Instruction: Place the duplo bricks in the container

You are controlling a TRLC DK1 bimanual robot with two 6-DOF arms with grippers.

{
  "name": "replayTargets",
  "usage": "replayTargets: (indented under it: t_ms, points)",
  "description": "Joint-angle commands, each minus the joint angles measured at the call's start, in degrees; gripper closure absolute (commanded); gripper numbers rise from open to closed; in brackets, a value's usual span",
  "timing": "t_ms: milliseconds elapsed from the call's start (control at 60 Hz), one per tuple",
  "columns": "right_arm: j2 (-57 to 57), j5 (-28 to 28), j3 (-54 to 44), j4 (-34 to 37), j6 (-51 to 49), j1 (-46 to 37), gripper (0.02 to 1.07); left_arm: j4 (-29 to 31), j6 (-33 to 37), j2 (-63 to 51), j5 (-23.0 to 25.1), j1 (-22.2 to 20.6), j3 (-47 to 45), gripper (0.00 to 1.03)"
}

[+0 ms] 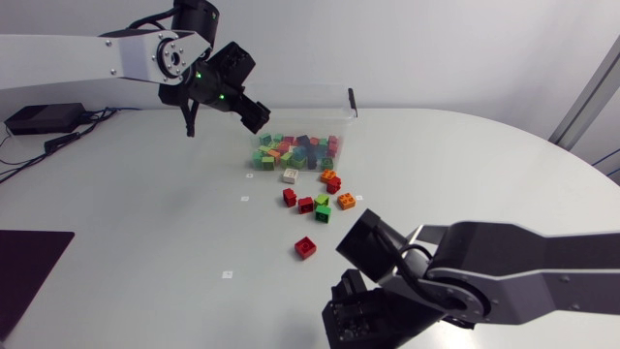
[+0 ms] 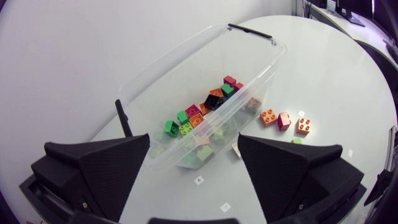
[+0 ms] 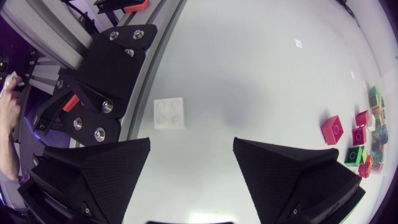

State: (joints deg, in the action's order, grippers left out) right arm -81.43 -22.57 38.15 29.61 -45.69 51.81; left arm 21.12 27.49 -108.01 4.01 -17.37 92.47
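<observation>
So the container point(image 2: 180, 65) is a clear, thin-walled plastic tub, rectangular with rounded corners and a black clip at each end; it sits upper middle in the head view. Inside is a jumbled heap of glossy studded duplo bricks point(image 2: 194, 117): green, red, orange, black and pink.

The left gripper point(image 2: 194, 146) hangs over the tub's near end; its matte black wedge fingers are spread wide with nothing between them.

The loose bricks point(image 1: 323, 201) are scattered on the smooth white table point(image 1: 145, 213) just below the tub in the head view; there are reds, greens, oranges and an off-white one, all chunky squares with round studs. A lone red brick point(image 1: 306, 247) sits a bit further down, near the centre.

The right gripper point(image 3: 192, 142) is at the lower middle of the head view; its fingers are also released and empty. Just ahead of it a white four-stud brick point(image 3: 169, 113) lies flat, studs up, close to the table's edge.
</observation>
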Motion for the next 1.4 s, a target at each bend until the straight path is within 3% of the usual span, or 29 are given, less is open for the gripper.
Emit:
replayTargets:
  t_ms: [0, 267, 367, 567, 617, 800, 1050, 1167, 1383]
  points:
    - [-1.9, 1.0, 0.6, 1.5, 1.7, 2.2, 0.12, 0.1, 1.2, 2.7, -0.5, -0.3, -2.1, 0.05]
    - [-5.1, 3.3, 3.6, 0.6, 7.7, 6.9, 0.12, 0.8, 1.8, 4.6, -0.7, -0.3, -4.3, 0.05]
    - [-5.6, 3.4, 3.8, -0.8, 9.5, 7.7, 0.19, 0.9, 2.2, 5.1, -0.7, -0.5, -4.9, 0.05]
    - [-5.9, 5.5, 4.4, -0.6, 11.4, 9.4, 0.21, 1.9, 3.1, 6.3, -0.8, -0.7, -4.9, 0.05]
    - [-6.6, 6.6, 4.8, 0.7, 11.5, 10.2, 0.33, 2.1, 3.4, 6.4, -0.8, -0.7, -5.1, 0.05]
    - [-9.8, 10.1, 7.5, 4.5, 12.4, 13.7, 0.47, 2.1, 4.0, 6.5, -0.8, -0.5, -5.8, 0.05]
    - [-13.9, 12.8, 11.3, 7.0, 14.9, 17.4, 0.50, 2.1, 5.0, 8.3, -0.8, 0.3, -6.9, 0.05]
    - [-17.2, 13.5, 11.3, 6.2, 15.7, 18.1, 0.80, 2.1, 5.6, 9.0, -0.8, 0.9, -7.2, 0.05]
    - [-14.5, 15.3, 10.3, 5.0, 16.5, 15.4, 0.80, 2.1, 6.8, 10.0, -0.7, 1.4, -7.9, 0.05]
